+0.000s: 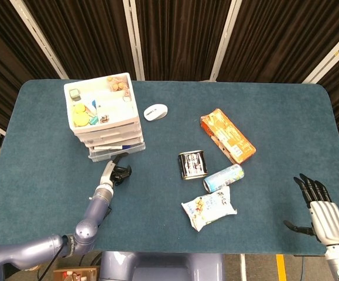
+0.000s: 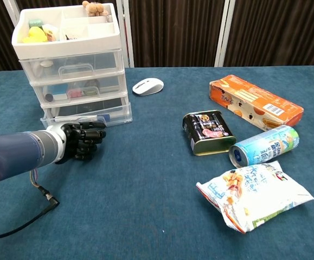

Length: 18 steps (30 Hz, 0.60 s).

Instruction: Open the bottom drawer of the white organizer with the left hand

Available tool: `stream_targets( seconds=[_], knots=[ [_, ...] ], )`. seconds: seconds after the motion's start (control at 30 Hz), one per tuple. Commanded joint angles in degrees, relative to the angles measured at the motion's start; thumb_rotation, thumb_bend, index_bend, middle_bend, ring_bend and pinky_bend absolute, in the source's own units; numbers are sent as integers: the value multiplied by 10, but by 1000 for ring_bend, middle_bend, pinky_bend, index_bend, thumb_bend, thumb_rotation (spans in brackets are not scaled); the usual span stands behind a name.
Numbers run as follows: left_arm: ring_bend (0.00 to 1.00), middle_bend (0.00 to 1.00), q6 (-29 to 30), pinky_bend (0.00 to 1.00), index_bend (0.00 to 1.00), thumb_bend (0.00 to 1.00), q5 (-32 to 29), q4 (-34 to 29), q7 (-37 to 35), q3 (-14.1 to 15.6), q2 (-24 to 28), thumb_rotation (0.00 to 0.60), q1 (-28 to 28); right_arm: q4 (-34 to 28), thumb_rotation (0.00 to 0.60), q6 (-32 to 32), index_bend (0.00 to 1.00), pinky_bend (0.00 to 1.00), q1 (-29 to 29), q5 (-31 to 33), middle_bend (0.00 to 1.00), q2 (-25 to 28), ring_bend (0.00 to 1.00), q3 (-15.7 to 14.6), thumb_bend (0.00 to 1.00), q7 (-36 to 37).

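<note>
The white organizer (image 1: pixel 102 114) (image 2: pixel 70 59) stands at the table's back left, three clear drawers under an open top tray of small items. Its bottom drawer (image 1: pixel 117 150) (image 2: pixel 91 114) sticks out a short way past the two above it. My left hand (image 1: pixel 117 173) (image 2: pixel 81 142) is right at that drawer's front, fingers curled in and hooked at its handle. My right hand (image 1: pixel 320 213) shows only in the head view, at the table's front right edge, fingers spread and holding nothing.
A white mouse (image 1: pixel 155 112) lies right of the organizer. Mid-table are an orange box (image 1: pixel 228 136), a dark tin (image 1: pixel 192 164), a blue can (image 1: pixel 223 177) on its side and a snack bag (image 1: pixel 209 207). A black cable (image 2: pixel 43 192) trails under my left forearm.
</note>
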Motion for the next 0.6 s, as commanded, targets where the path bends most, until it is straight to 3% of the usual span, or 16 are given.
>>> stream_targets(
  seconds=[0.03,0.17,0.37,0.6],
  knots=[
    [941,979,0,915,147,610,15,-17,-5,11,10,600,12,1,600,0,0,18,0,0,0,-1,0,0,111,-1],
    [940,979,-3,914,92,607,34,-37,-3,29,29,600,26,1,600,0,0,18,0,1,0,-1,0,0,112,-3],
    [940,979,-14,914,94,603,62,-65,8,57,62,600,40,1,600,0,0,18,0,2,0,-2,0,0,111,-5],
    [943,987,7,914,257,600,129,-98,26,86,97,600,53,2,600,-3,0,18,0,5,0,-3,0,1,112,-7]
  ],
)
